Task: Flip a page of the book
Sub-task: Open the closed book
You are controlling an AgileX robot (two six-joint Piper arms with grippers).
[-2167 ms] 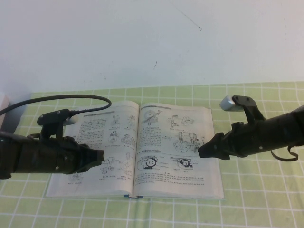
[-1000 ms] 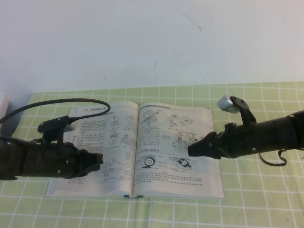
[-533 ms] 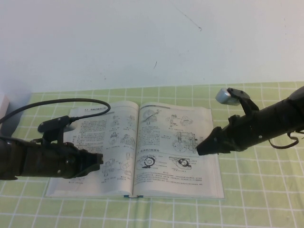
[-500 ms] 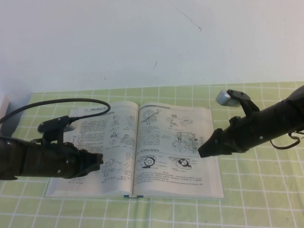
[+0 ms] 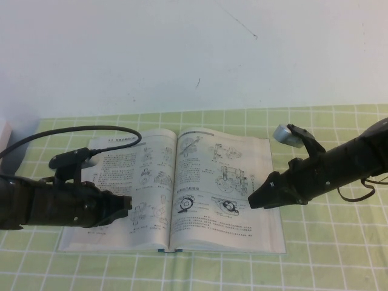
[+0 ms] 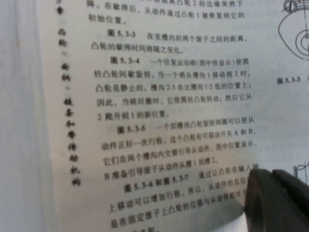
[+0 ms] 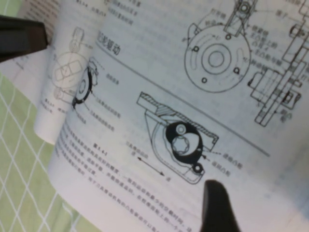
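Observation:
The book point(image 5: 173, 194) lies open and flat on the green checked cloth, its white pages printed with text and machine drawings. My left gripper point(image 5: 125, 206) is shut, low over the left page; its fingers point(image 6: 277, 193) rest by the lines of text. My right gripper point(image 5: 254, 200) is open and touches the right-hand page point(image 5: 221, 194) near its outer edge. Only one finger point(image 7: 217, 205) shows in the right wrist view, pressed on the paper below a round mechanism drawing. That page point(image 7: 159, 96) bows up slightly toward the spine. The left gripper point(image 7: 19, 37) also shows beyond it.
The green checked cloth point(image 5: 327, 254) covers the table, with a white wall point(image 5: 194, 54) behind. A black cable point(image 5: 79, 129) loops from the left arm over the book's far left corner. A pale object point(image 5: 3, 130) sits at the left edge.
My right gripper has slid a little down and toward the spine on the right page, and that page has shifted and bowed slightly. The left arm has moved down a little.

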